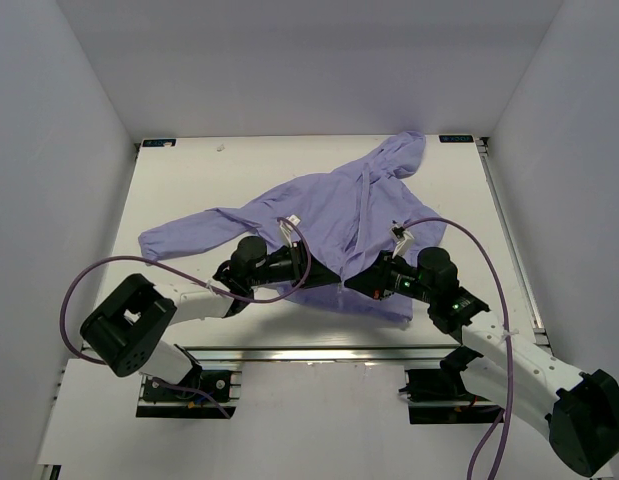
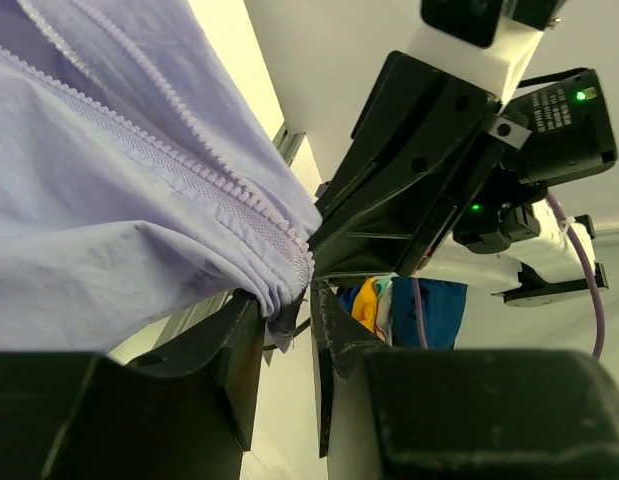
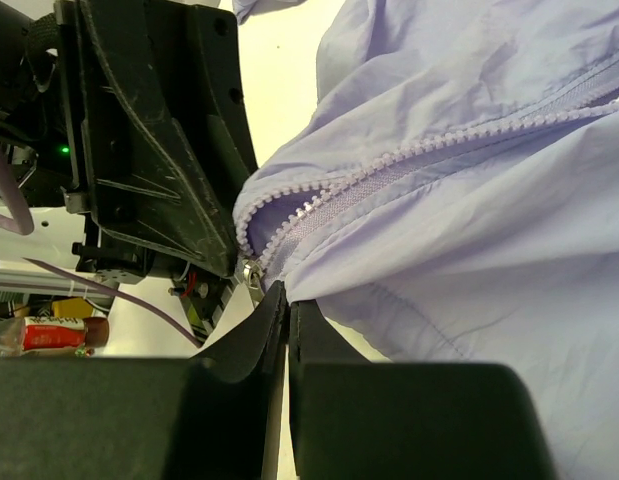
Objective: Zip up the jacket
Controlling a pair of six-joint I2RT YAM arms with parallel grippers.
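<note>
The lavender jacket (image 1: 319, 215) lies spread on the table, hood at the far right and its open zipper running down toward the near hem. Both grippers meet at that hem. My right gripper (image 1: 361, 280) (image 3: 289, 297) is shut on the jacket's (image 3: 469, 150) bottom edge, right beside the metal zipper slider (image 3: 251, 277). My left gripper (image 1: 323, 272) (image 2: 285, 305) stands partly open around the other hem corner of the jacket (image 2: 109, 200). The fabric rests against one finger (image 2: 224, 350), and a gap shows beside it. Zipper teeth (image 2: 189, 170) run up from there.
The white table (image 1: 189, 170) is boxed in by white walls on three sides. A metal rail (image 1: 319, 352) runs along the near edge between the arm bases. Purple cables (image 1: 89, 280) loop over both arms. The two gripper bodies almost touch.
</note>
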